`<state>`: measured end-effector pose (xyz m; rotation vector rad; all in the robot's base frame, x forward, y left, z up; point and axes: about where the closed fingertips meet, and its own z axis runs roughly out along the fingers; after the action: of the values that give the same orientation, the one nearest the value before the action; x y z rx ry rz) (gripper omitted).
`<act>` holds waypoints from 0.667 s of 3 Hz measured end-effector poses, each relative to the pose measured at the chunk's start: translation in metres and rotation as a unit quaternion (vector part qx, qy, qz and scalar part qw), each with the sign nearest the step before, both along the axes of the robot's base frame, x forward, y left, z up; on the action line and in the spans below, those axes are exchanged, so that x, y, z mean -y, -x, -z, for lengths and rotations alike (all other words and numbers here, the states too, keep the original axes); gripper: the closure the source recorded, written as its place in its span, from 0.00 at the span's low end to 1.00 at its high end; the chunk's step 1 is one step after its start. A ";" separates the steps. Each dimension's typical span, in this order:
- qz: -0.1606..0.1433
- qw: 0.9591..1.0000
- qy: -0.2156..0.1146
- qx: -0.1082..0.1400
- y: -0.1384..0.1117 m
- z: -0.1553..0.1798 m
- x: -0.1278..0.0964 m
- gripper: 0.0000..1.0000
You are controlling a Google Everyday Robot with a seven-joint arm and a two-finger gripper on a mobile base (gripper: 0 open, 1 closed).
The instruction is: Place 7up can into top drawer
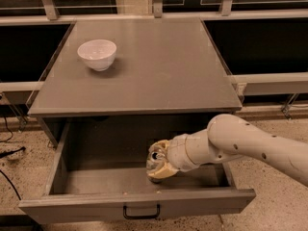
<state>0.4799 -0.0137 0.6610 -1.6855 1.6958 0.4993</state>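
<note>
Silvery metal 7up can (153,160), pinched in the robot's tan two-finger gripper (159,160), hangs low inside the open grey top drawer (96,207) at lower centre, apparently ready for release.

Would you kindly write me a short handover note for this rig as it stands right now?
The claw is inside the open top drawer, shut on the 7up can.
The can is held low, right of the drawer's centre; I cannot tell whether it touches the floor.
Done: drawer open, can inside.
Left: set it down, release, withdraw the arm.
The white bowl sits on the tabletop, uninvolved.
</note>
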 end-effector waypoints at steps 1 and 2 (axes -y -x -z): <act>0.000 1.000 0.000 0.000 0.000 -0.004 0.000 1.00; 0.000 1.000 0.000 0.000 0.000 -0.004 0.000 0.84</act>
<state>0.4799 -0.0136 0.6650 -1.6855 1.6957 0.4994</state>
